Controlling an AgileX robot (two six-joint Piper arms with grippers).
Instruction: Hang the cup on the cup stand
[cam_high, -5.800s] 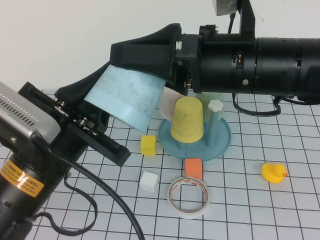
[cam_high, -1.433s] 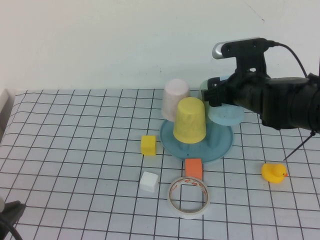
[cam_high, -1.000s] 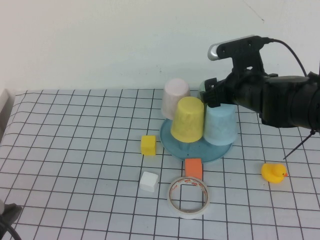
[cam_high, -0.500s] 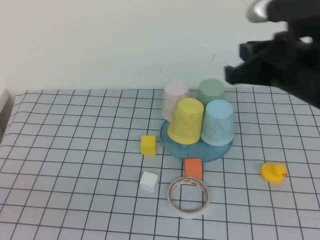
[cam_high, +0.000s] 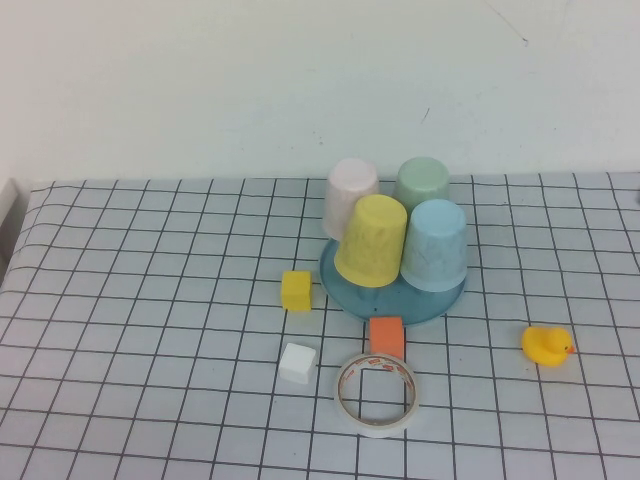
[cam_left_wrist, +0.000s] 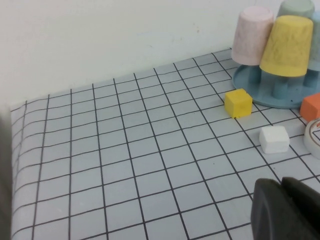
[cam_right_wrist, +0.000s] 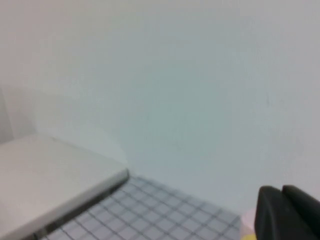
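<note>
The light sky-blue cup (cam_high: 436, 245) sits upside down on the right side of the teal cup stand (cam_high: 352, 288), beside a yellow cup (cam_high: 372, 240), a pale green cup (cam_high: 422, 183) and a pinkish-white cup (cam_high: 350, 195). No arm shows in the high view. In the left wrist view my left gripper (cam_left_wrist: 281, 186) is shut and empty, well above the grid mat, well short of the stand (cam_left_wrist: 248, 80). My right gripper (cam_right_wrist: 281, 192) is shut and empty, raised and facing the wall, away from the cups.
On the grid mat lie a yellow block (cam_high: 296, 290), a white block (cam_high: 298, 362), an orange block (cam_high: 386, 335), a tape roll (cam_high: 376, 393) and a rubber duck (cam_high: 546, 345). A wall stands behind the table.
My right gripper let go of the sky-blue cup on the stand, shut, and drew back up and to the right out of the high view. The cup stays on the stand.
</note>
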